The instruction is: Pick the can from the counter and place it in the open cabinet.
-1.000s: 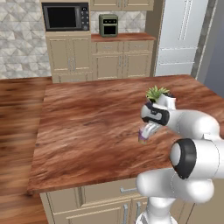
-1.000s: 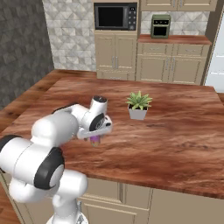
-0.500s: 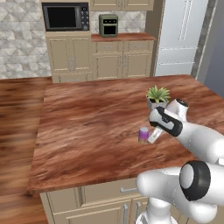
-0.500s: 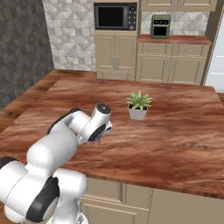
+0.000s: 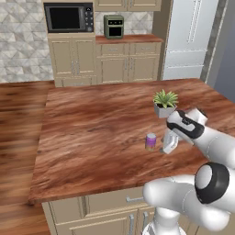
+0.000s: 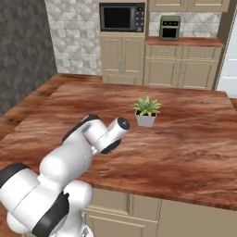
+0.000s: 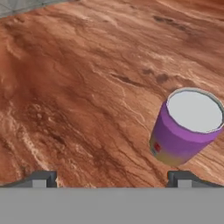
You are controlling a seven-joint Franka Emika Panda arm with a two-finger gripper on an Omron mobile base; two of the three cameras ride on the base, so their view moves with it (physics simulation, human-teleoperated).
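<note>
The small purple can (image 5: 151, 141) with a silver top stands upright on the reddish-brown counter (image 5: 96, 133), left of my gripper (image 5: 168, 147). In the hand view the can (image 7: 186, 127) sits at the right, just above the right fingertip (image 7: 183, 178) and not between the fingers. My gripper (image 7: 111, 179) is open, its tips wide apart over bare wood (image 7: 87, 96), holding nothing. In the right base view my arm (image 6: 99, 136) covers the can. The open cabinet is out of view.
A small potted plant (image 5: 164, 103) (image 6: 146, 111) stands on the counter just behind the gripper. Across the floor are beige base cabinets (image 5: 114, 66), a microwave (image 5: 68, 17), a green toaster oven (image 5: 114, 25) and a fridge (image 5: 190, 36).
The hand has drawn back to the right, off the can. The can, first half covered by the gripper, now stands free to its left and has not moved.
</note>
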